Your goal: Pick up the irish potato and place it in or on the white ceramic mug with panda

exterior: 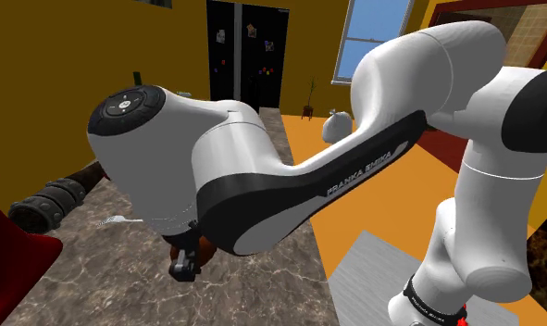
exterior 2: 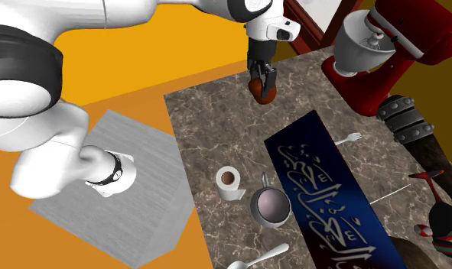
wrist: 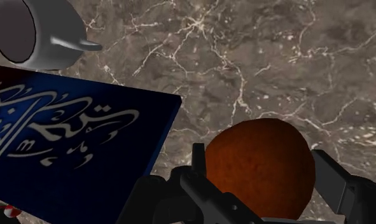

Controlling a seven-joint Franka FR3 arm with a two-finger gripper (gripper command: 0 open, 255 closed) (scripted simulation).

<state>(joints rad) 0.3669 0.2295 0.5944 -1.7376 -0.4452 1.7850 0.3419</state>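
Reddish-brown potato (wrist: 259,167) clamped in tool (exterior 2: 262,82), held above marbled bench (wrist: 275,57). Grey-white mug (exterior 2: 271,206) well apart, beside blue runner (exterior 2: 331,191). Risks: round potato slipping in transit; off-centre release glancing off rim; neighbouring paper roll (exterior 2: 229,182) knocked.

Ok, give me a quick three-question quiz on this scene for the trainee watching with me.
1. True or false: the gripper is shut on the potato.
2. In the second exterior view, what stands closest to the mug? A) the white roll B) the fork C) the red mixer
3. What colour is the mat with white script beside the mug?
Key: 1 true; 2 A; 3 dark blue.
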